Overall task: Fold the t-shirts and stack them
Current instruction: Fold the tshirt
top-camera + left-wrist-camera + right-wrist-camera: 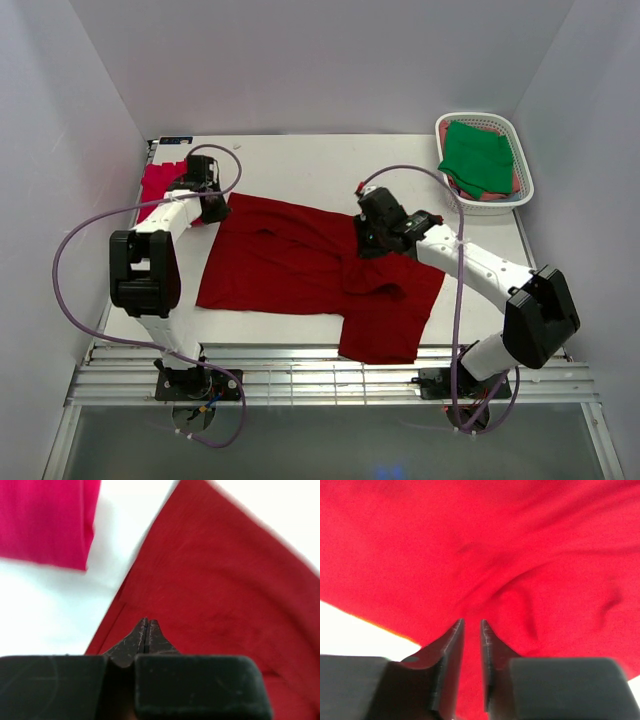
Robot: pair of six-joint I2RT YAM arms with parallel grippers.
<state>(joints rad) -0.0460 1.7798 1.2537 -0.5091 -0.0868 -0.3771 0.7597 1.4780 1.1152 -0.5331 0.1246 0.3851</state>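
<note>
Three cloth t-shirts: a large dark red t-shirt (290, 265) spread mid-table (300, 165) and reaching the near edge, a folded pinkish-red t-shirt (157, 183) at the far-left corner, and a green t-shirt (478, 158) in the one white slotted plastic basket (527, 172) far right. Bare table lies beyond the spread shirt. The left end effector (147, 624) is clenched at its left edge. The right end effector (471, 625) is released, slightly parted over the cloth.

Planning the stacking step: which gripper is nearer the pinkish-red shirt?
Left. The left gripper sits beside the pinkish-red shirt; the right gripper is far off, across the dark red shirt.
</note>
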